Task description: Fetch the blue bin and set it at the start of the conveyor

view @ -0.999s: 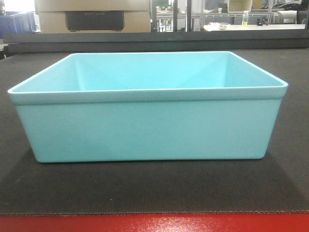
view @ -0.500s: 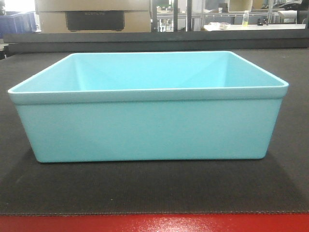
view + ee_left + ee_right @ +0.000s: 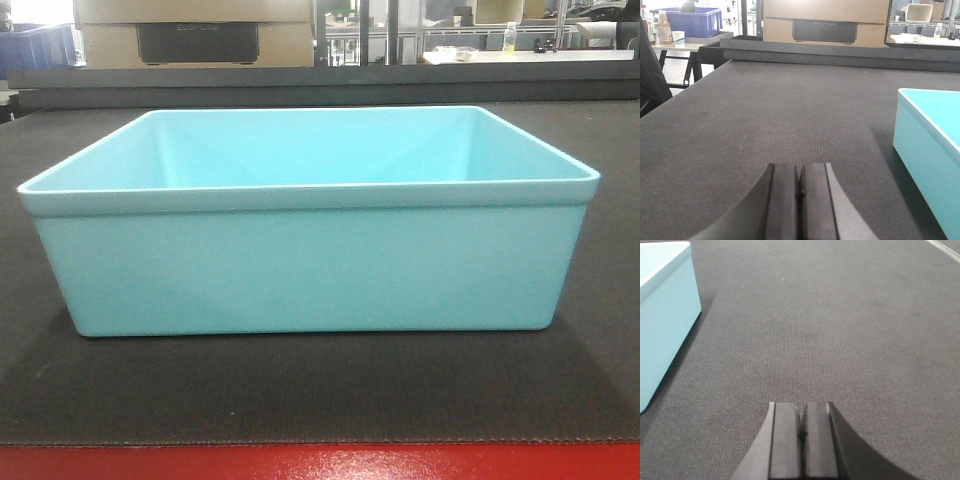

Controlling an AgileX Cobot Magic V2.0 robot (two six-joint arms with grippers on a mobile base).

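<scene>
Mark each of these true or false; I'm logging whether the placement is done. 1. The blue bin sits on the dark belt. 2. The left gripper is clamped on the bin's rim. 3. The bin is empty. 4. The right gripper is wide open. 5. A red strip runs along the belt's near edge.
1. True: the blue bin rests flat on the conveyor start.
2. False: the left gripper is shut on nothing, apart from the bin.
3. True: no contents show inside.
4. False: the right gripper is shut, beside the bin.
5. True: the red strip is there.
</scene>
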